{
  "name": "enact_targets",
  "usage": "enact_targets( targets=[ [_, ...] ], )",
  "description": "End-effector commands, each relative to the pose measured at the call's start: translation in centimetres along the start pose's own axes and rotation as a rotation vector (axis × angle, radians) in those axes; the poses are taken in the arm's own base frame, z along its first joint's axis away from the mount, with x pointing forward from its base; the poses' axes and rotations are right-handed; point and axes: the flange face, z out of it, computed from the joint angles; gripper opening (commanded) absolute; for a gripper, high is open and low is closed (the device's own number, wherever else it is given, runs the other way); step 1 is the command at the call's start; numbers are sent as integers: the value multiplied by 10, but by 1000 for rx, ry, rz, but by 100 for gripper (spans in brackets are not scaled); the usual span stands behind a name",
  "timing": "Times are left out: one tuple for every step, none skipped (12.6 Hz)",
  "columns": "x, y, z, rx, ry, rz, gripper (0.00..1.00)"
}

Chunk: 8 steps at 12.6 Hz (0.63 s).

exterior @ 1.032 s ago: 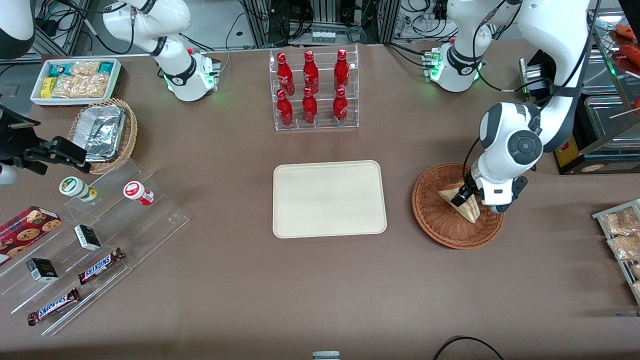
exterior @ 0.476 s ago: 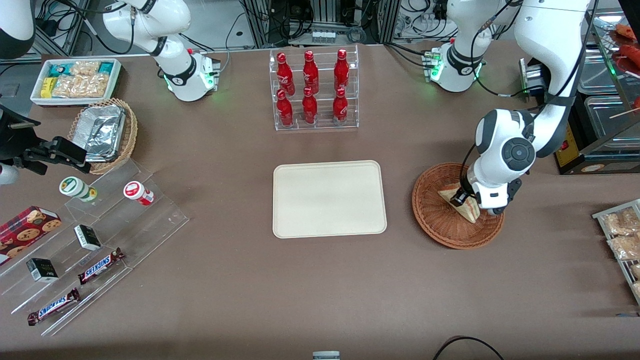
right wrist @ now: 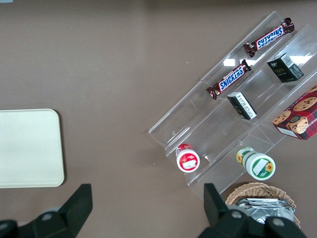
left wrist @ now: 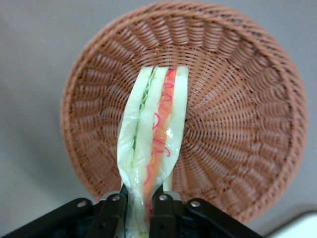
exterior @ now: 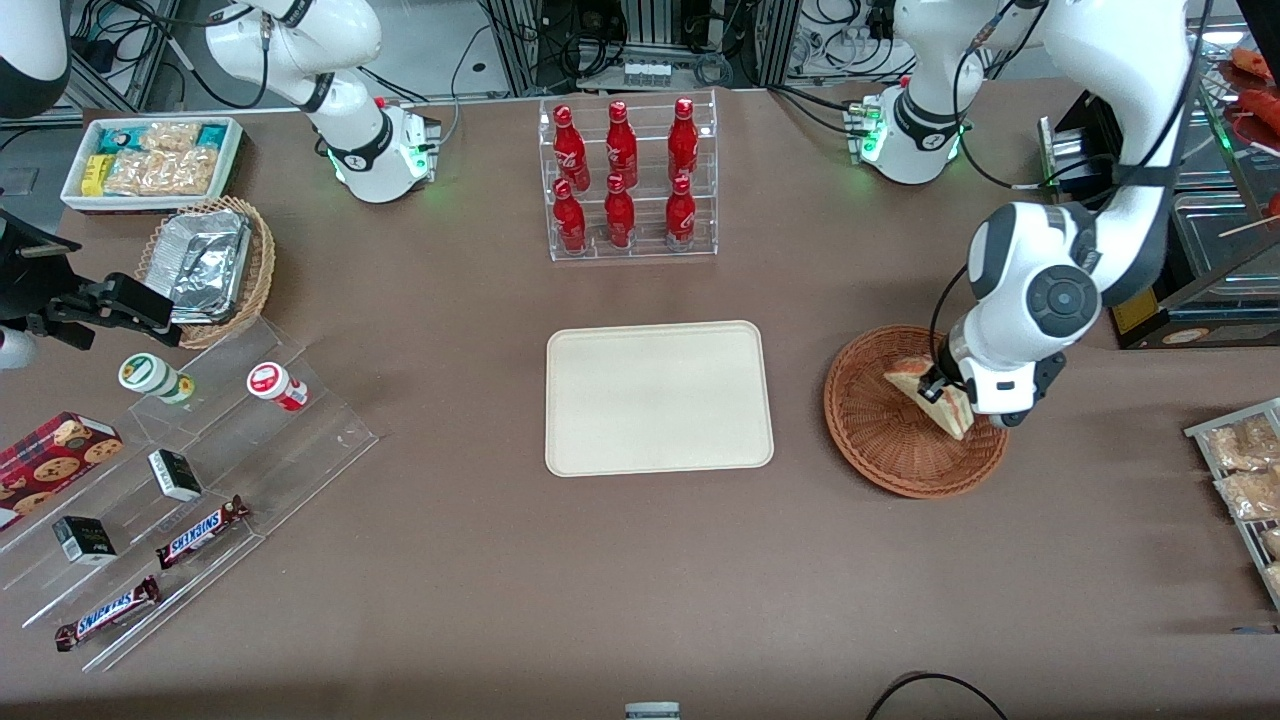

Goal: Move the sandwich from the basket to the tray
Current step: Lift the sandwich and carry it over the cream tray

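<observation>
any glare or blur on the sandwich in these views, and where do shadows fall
Left wrist view: sharp, with small bright glints on the sandwich wrap; the gripper, jaws shut on it, holds it above the basket. Front view: even light, the working arm casts a soft shadow on the table beside the basket; the tray shows no glare.

Black two-finger pincer [left wrist: 138,210] clamped on one end of the plastic-wrapped triangular sandwich of pale white bread [left wrist: 153,134]. Cut edge faces the camera: green filling strip beside one bread layer, red-orange strip beside the next. Sandwich lies over the round reddish-brown woven wicker basket [left wrist: 237,124]; whether it touches the weave can't be judged. Grey-brown counter [left wrist: 34,59] surrounds the basket.
</observation>
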Motion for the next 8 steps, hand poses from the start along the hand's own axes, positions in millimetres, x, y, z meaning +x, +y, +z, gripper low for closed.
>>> enact_targets(
  targets=[
    [-8, 29, -44, 20, -7, 195, 1],
    [-15, 39, -47, 23, -7, 287, 1],
    [-22, 44, -46, 32, -12, 333, 0],
    [-36, 55, -42, 38, -12, 388, 0],
    [-47, 69, -40, 42, -12, 457, 1],
    [-55, 78, -34, 56, -22, 515, 1],
    [-67, 93, -32, 66, -29, 552, 1],
    [-80, 110, -28, 67, -35, 579, 1]
  ],
)
